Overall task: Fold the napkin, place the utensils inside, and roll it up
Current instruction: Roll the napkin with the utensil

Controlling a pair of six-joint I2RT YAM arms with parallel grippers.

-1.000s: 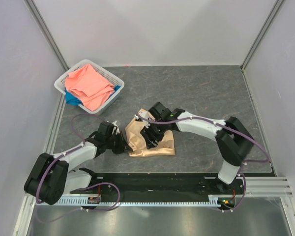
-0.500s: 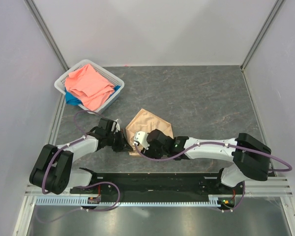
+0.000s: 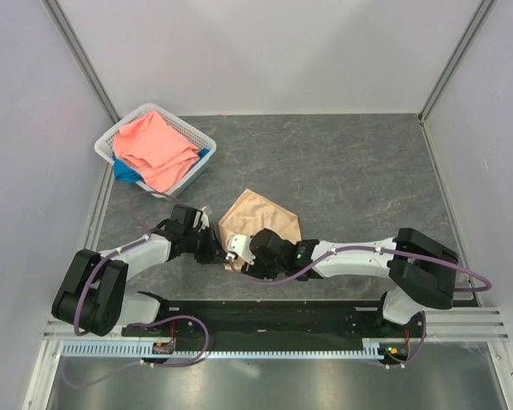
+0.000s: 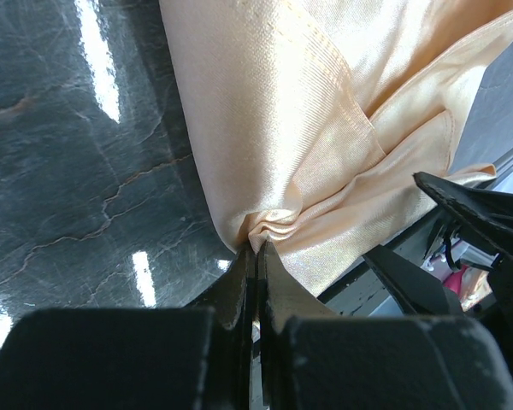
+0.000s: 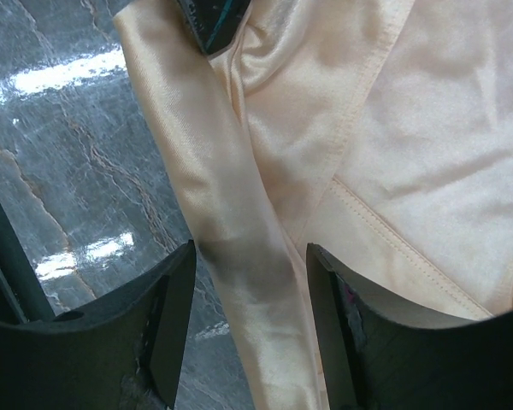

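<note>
Napkin (image 3: 262, 218), peach-gold satin: partly folded, lying on the dark stone-patterned table (image 3: 368, 171) toward its near edge, between the two arms. Left gripper (image 4: 256, 254): fingers pressed together, pinching a bunched fold at the cloth's edge. Right gripper (image 5: 250, 265): fingers apart, straddling a rolled edge of the cloth, not clamped. White basket (image 3: 185, 130), far-left corner: holds coral-pink cloth (image 3: 154, 147) over blue cloth (image 3: 125, 174).

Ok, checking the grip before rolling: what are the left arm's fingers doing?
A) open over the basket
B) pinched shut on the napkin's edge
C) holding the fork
B: the left wrist view shows the left fingers closed on a bunched fold of the napkin.
</note>
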